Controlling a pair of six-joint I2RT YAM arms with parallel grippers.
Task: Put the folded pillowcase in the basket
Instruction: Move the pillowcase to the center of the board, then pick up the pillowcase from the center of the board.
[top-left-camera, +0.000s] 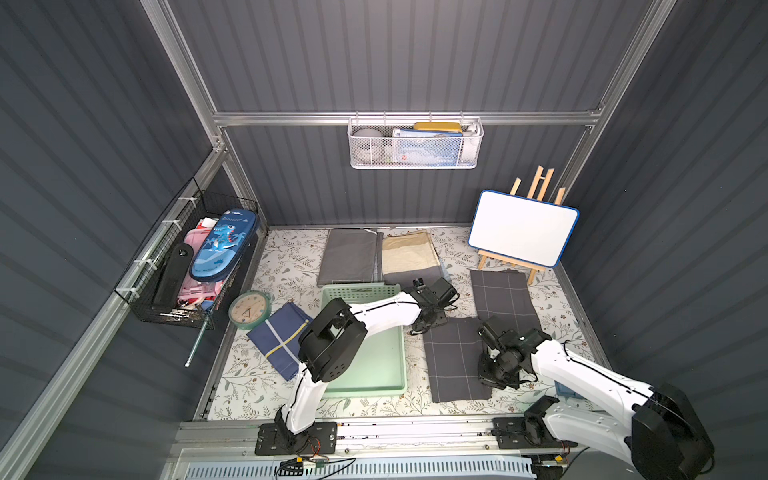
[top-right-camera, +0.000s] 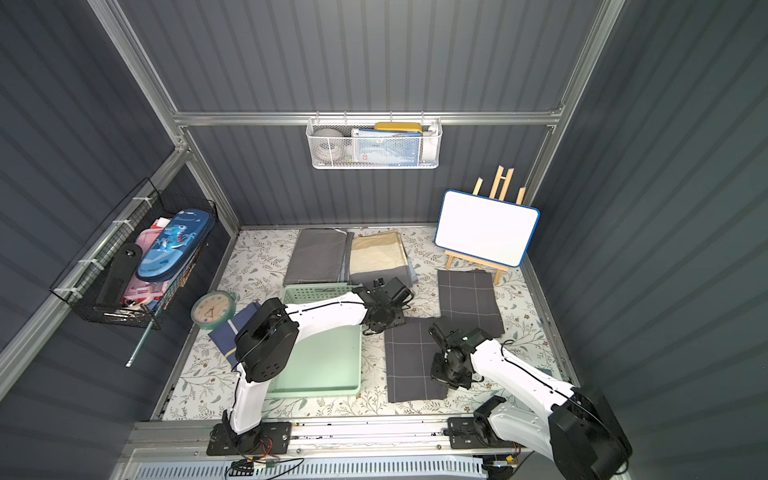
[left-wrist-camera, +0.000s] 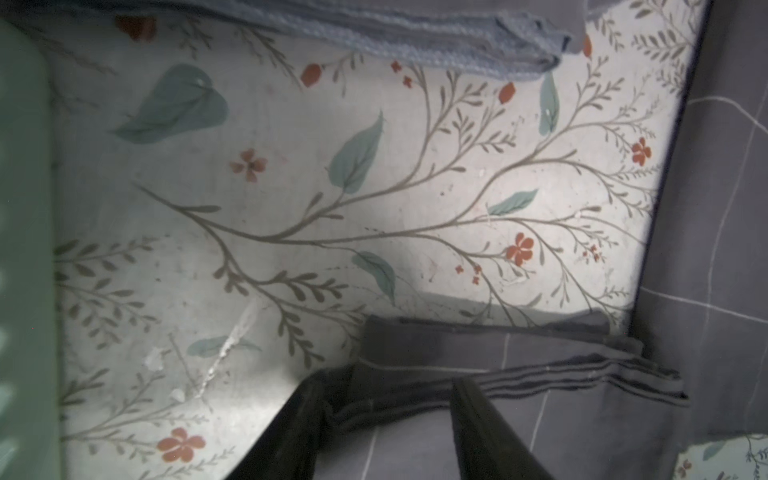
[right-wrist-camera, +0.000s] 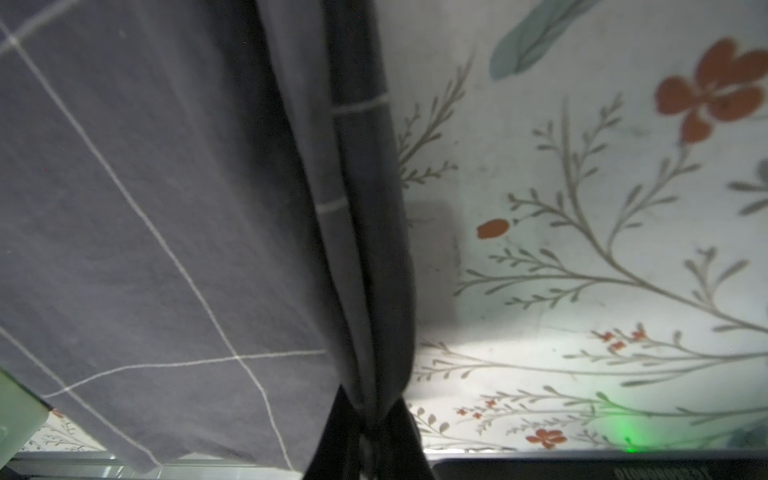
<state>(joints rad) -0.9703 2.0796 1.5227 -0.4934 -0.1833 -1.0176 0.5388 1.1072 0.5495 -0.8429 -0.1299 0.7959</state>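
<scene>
Though pinched at one edge, folded pillowcase (top-left-camera: 455, 361): dark grey cloth rectangle with thin white grid lines, flat on the pale floral-print table cover (top-left-camera: 415, 399).
right gripper (right-wrist-camera: 370, 432): black fingers pressed together on the folded pillowcase's layered side edge, fabric bunched between them.
left gripper (left-wrist-camera: 382, 419): black fingers (left-wrist-camera: 291, 428) spread, straddling the stacked corner edge on the opposite side; no squeeze visible.
basket (top-left-camera: 365, 390): shallow rectangular pale mint-green plastic tray with perforated walls, just beside the left gripper, on its side away from the right gripper; partly hidden under the white left arm (top-left-camera: 386, 311).
pillowcase place: between the two grippers, outside the basket, just beside its long wall.
second checked cloth (top-left-camera: 503, 299): dark grey, grid-lined, beyond the right gripper; touching the folded pillowcase or not, cannot tell.
plain grey folded cloth (top-left-camera: 349, 257) and beige folded cloth (top-left-camera: 409, 253): side by side beyond the left gripper, by the back wall.
</scene>
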